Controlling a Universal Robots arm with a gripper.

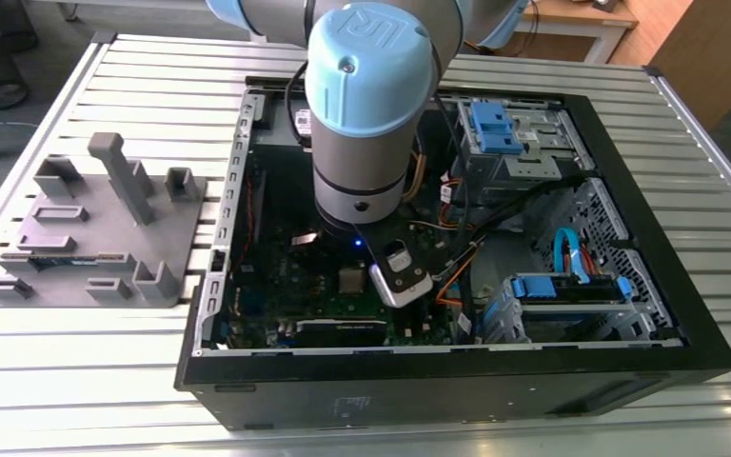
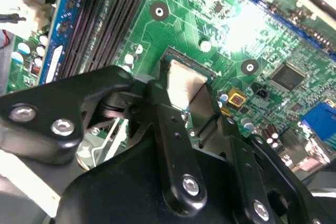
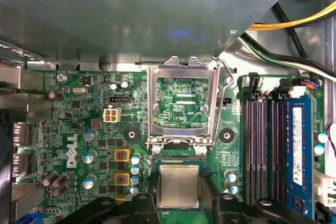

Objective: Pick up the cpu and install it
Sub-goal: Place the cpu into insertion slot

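The cpu [image 3: 179, 184], a small square chip with a pale silvery top, lies level in the dark socket of the green motherboard [image 3: 94, 129], just below the raised metal load plate [image 3: 181, 103]. My gripper [image 3: 179, 199] is low over the board. Its black fingers [image 3: 148, 202] sit against two opposite edges of the chip. In the second wrist view the cpu [image 2: 182, 81] shows between the two fingers [image 2: 159, 98] of the gripper [image 2: 185, 97], close to the board. In the exterior view the arm reaches into the open computer case [image 1: 670, 286], with the cpu [image 1: 350, 279] beside the wrist.
Black memory slots [image 3: 262, 145] and a blue memory stick [image 3: 297, 150] run close beside the socket. Yellow and black cables [image 3: 294, 22] cross nearby. A grey plastic holder [image 1: 87, 228] stands on the slatted table at the exterior view's left. Drive cages with blue clips [image 1: 505, 129] fill the case's far side.
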